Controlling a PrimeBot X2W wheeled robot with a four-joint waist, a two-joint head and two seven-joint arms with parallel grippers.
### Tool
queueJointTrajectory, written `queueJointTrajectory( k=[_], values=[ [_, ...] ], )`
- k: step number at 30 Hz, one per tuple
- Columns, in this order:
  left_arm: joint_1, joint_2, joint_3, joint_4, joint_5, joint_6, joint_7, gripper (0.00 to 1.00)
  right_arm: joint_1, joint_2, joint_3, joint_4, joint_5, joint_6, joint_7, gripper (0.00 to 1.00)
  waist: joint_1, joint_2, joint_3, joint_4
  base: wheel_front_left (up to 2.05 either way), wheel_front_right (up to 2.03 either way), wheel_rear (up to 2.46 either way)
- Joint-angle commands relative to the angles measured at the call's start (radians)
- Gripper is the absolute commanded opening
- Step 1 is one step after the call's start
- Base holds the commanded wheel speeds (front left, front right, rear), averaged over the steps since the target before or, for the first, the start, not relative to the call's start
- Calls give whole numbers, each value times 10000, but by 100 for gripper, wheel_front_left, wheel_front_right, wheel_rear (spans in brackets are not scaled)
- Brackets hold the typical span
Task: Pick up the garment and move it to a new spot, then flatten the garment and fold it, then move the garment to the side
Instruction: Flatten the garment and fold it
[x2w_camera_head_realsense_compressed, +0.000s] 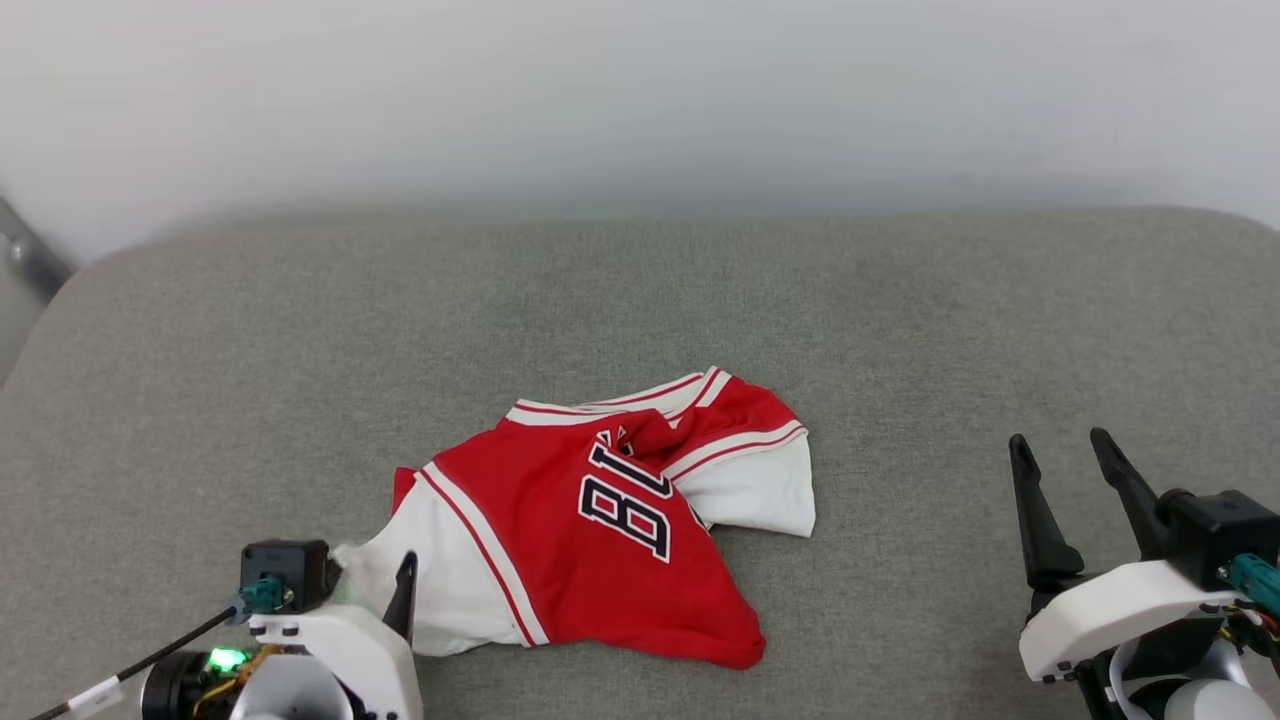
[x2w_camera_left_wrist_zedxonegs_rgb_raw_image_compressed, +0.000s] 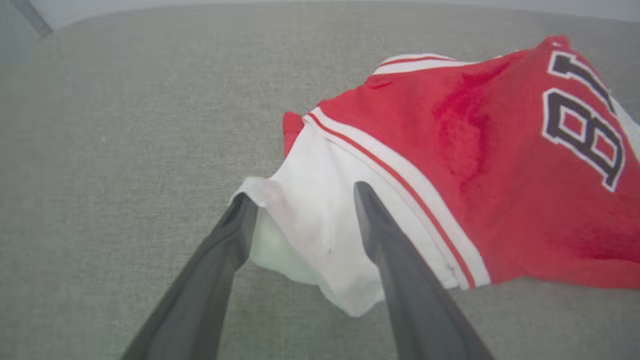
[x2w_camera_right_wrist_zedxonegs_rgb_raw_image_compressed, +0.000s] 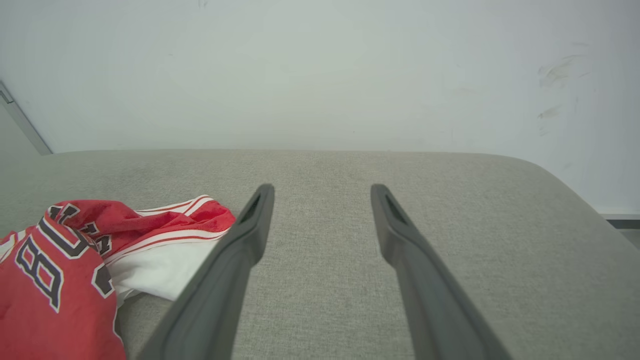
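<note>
Cushion (x2w_camera_head_realsense_compressed: 900, 320) first, grey and wide, spreading out under the garment on every side, with a pale wall (x2w_camera_head_realsense_compressed: 640, 100) rising behind the garment; the garment (x2w_camera_head_realsense_compressed: 600, 520) itself lies in a rumpled heap on that cushion, red body bunched, one white sleeve flung out at its far right and another trailing from its near left corner; nothing flat about it, no fold in sight, so by my reading the flattening, the folding and the shift to the side are all left to do; whether this is its new spot or its first one, I cannot tell. Over to the right gripper (x2w_camera_head_realsense_compressed: 1060, 440), well apart from the garment's right side, jaws spread and nothing between them, hovering over bare fabric; looks like it is waiting its turn. Now the left gripper (x2w_camera_left_wrist_zedxonegs_rgb_raw_image_compressed: 303, 195), right at the garment's near left corner, jaws spread either side of the white sleeve (x2w_camera_left_wrist_zedxonegs_rgb_raw_image_compressed: 310, 235); one finger touches the sleeve's outer edge, the other lies over the cloth beside the red-and-white trim (x2w_camera_left_wrist_zedxonegs_rgb_raw_image_compressed: 400, 175); cloth sits between them but no pinch is held, so I would call this the moment just after letting go, very early in the job. Smallest of all, the black letters (x2w_camera_head_realsense_compressed: 625, 500) on the garment's middle, creased and skewed.
</note>
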Motion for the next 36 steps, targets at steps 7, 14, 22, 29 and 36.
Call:
queueJointTrajectory(
  k=[7,14,22,29,36],
  values=[
    [-387,-436,174,-430,706,87,-2207,100,413,13,16,-297,-11,-3,272,100,0,0,-507,-104,0,0,0],
    [-534,-803,208,-595,1009,116,-3361,100,537,11,-63,-484,-8,-3,399,100,0,0,-559,-69,0,0,0],
    [-858,-1110,127,-628,1247,-3,-3698,100,497,10,-826,-357,123,-3,753,100,0,0,-403,486,0,0,0],
    [-1402,-1429,55,-760,1485,-117,-3821,100,-409,1,-1214,418,455,-3,2342,100,0,0,315,1370,0,0,0],
    [-1823,-1859,111,-706,1681,-352,-3882,100,-1277,-823,75,1061,1216,-5,5102,100,0,0,1160,2206,0,0,0]
  ],
)
